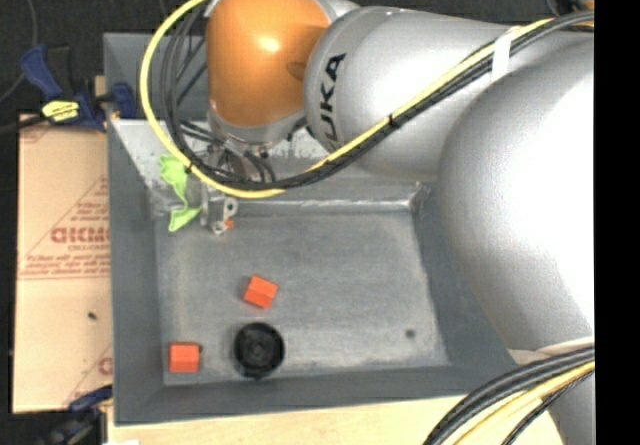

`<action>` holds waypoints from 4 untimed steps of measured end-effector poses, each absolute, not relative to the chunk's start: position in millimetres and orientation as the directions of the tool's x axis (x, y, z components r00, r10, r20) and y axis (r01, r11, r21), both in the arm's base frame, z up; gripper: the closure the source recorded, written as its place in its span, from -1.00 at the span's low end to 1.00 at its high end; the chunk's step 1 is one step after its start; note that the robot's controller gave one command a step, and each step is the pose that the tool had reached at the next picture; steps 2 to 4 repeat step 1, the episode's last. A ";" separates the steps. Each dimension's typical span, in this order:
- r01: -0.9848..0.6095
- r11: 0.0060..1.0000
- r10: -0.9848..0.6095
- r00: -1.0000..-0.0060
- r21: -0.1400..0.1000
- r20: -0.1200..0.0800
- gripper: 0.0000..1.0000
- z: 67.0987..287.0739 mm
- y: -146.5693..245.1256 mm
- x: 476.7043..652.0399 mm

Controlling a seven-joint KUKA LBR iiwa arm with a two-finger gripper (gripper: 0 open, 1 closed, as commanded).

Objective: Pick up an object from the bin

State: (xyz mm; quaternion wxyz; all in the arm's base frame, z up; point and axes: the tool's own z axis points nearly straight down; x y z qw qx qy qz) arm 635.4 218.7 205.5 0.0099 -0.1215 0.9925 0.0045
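My gripper (217, 214) is low in the bin's far left corner, under the arm's orange dome. Right beside it on the left lies a bright green, crumpled, leaf-like thing (177, 195) against the bin's left wall. Whether the gripper touches it I cannot tell. A tiny orange speck (228, 225) shows at the gripper's lower right edge. An orange cube (260, 291) lies on the bin floor a short way in front of the gripper, apart from it.
A second orange cube (184, 357) sits in the near left corner, with a black round disc-like thing (257, 348) just right of it. The arm's big silver body covers the bin's right and far side.
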 end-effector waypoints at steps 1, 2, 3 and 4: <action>-0.252 0.968 -0.252 -0.968 0.005 -0.020 1.00 254.3 214.4 634.3; -0.252 0.968 -0.252 -0.968 0.005 -0.020 1.00 254.3 214.4 634.3; -0.252 0.968 -0.252 -0.968 0.005 -0.020 1.00 254.3 214.4 634.3; -0.252 0.968 -0.252 -0.968 0.005 -0.020 1.00 254.3 214.4 634.3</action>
